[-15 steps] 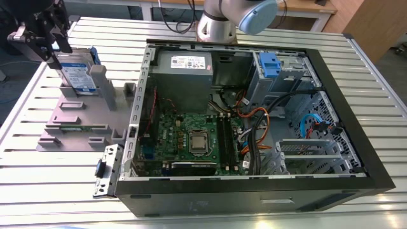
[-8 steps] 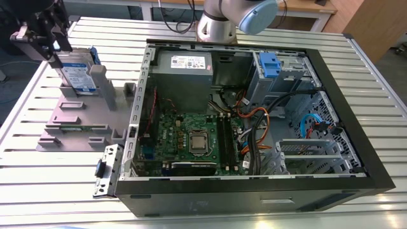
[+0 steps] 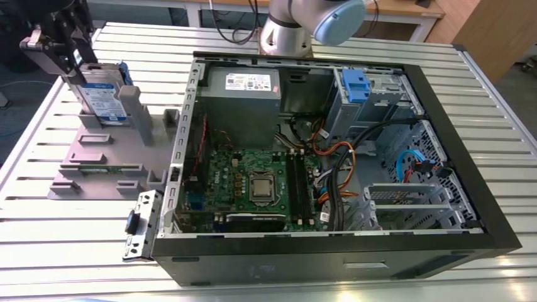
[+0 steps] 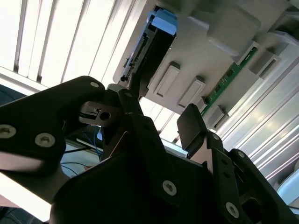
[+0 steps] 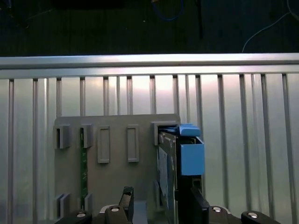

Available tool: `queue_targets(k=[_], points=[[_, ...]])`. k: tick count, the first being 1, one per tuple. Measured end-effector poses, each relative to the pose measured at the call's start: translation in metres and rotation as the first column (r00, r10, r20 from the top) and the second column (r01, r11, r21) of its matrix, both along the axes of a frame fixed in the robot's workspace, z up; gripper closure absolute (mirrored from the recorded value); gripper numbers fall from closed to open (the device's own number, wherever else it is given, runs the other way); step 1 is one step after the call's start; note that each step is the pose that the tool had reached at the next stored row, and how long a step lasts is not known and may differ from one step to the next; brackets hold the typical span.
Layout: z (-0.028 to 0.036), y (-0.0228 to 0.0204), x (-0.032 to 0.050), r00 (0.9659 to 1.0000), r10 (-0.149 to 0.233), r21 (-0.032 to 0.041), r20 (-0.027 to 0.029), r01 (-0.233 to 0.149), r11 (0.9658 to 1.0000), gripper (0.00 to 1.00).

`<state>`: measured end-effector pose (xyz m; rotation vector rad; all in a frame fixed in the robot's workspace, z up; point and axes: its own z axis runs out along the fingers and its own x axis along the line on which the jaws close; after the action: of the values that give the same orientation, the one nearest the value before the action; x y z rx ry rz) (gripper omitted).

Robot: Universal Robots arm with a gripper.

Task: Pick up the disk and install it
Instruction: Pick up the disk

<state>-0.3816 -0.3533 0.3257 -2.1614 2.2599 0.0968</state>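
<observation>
Closest to the wrist cameras, the tool [image 4: 161, 108] is released. Its black fingers [image 4: 189, 128] are spread with a bare gap between them, tips just beside the disk [image 4: 156, 46]. The disk stands upright on edge, blue bracket [image 5: 191, 156] alongside, slotted in the grey stand [image 5: 107, 182]. Beyond lies the slatted metal surface [image 5: 233, 140]. An open computer case [image 3: 336, 258] sits toward the exterior view's right.

Light is glaring off the ribbed aluminium worktop [image 3: 59, 251]; a wood-topped bench [image 3: 394, 9] with hanging black cables [image 3: 225, 25] is standing beyond its far edge, a wooden panel [image 3: 491, 34] is rising past one far corner, and dark floor [image 3: 17, 107] is showing alongside
</observation>
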Motion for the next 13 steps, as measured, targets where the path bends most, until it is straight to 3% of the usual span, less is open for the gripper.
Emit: queue_targets(k=[13], points=[[-0.0054,0.0198,-0.0044,0.9997,0.023,0.0012,0.0001,-0.023,0.9997,0.41]])
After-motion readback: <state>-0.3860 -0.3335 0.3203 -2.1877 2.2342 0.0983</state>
